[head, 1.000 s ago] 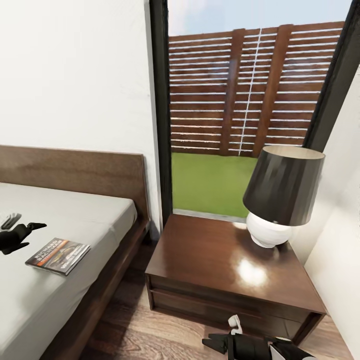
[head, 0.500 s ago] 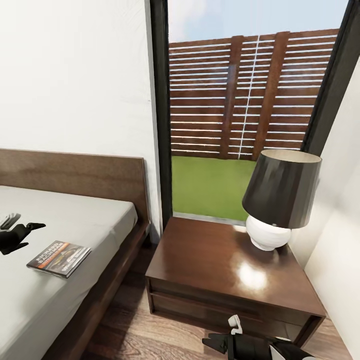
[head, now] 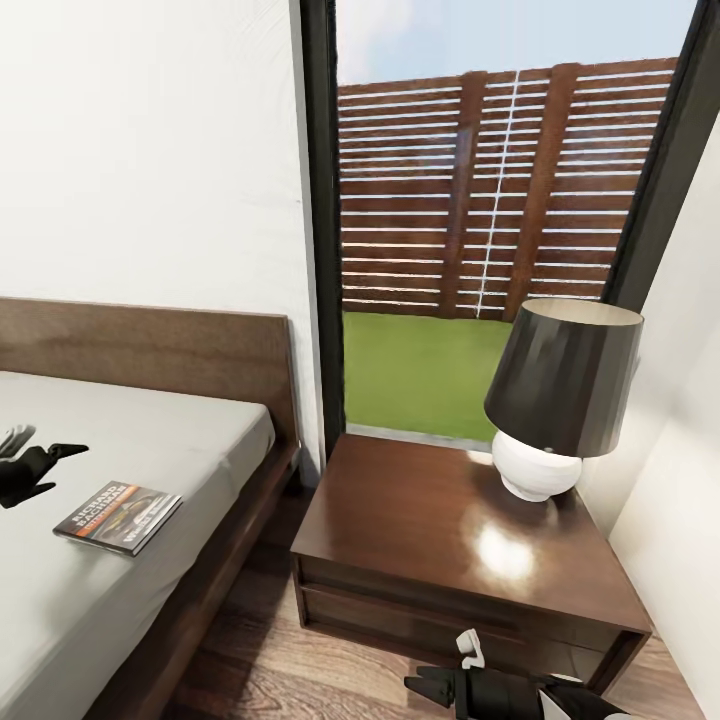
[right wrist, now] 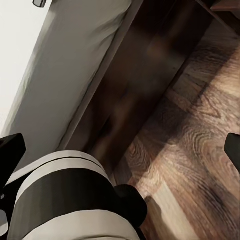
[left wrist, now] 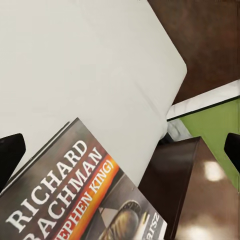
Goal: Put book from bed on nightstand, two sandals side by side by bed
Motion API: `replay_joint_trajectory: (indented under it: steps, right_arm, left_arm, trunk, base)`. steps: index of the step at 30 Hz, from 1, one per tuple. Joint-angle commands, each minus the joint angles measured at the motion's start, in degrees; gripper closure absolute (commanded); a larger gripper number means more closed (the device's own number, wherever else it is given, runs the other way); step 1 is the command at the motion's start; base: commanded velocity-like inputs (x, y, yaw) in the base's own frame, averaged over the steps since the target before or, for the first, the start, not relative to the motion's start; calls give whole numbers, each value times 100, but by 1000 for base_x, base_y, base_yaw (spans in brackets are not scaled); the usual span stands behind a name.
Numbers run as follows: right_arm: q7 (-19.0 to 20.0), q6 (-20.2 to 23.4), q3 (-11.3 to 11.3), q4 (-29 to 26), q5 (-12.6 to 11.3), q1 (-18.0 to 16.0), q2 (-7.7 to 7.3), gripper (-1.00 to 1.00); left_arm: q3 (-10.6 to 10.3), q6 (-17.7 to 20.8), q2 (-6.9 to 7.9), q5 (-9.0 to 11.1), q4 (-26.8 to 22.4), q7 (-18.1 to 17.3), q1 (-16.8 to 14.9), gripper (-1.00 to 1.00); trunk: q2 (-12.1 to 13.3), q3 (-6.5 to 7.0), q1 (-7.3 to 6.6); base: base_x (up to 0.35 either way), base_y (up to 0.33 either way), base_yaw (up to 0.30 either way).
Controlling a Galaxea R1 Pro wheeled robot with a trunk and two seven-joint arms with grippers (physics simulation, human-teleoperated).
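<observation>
The book [head: 118,517] lies flat on the light-grey mattress of the bed [head: 150,430], near its right edge. Its dark cover with the orange title band [left wrist: 75,200] is close below my left wrist camera. My left gripper [head: 60,470] hovers open just left of the book, above the mattress, its fingertips [left wrist: 10,155] spread wide with nothing between them. The nightstand [head: 420,510] stands right of the bed under the window. My right gripper [head: 425,688] hangs open low over the floor in front of the nightstand. The sandals are out of view.
A lamp [head: 560,400] with a dark shade and white base takes the nightstand's back right corner. A tall dark-framed window [head: 320,230] rises behind it and a white wall closes in on the right. Wood-plank floor [right wrist: 200,150] runs between the bed frame [right wrist: 125,100] and the nightstand.
The head view has tilted slightly upward. My left gripper has edged a little to the left above the mattress. The book and my right gripper have not moved.
</observation>
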Motion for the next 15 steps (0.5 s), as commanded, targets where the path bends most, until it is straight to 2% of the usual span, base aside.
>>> replay_joint_trajectory:
  steps: [1,15]
  right_arm:
    - [14,22,47,-3,-50,-2,-1,-100]
    - [14,2,40,5,-57,-2,-9,-100]
  left_arm:
    - [-31,40,10,61,-1,-14,-3,-100]
    - [-31,52,62,74,0,-73,-3,-100]
  trunk:
    - [-2,-6,-1]
    - [-2,-6,-1]
  base:
    - [0,0,0]
    - [0,0,0]
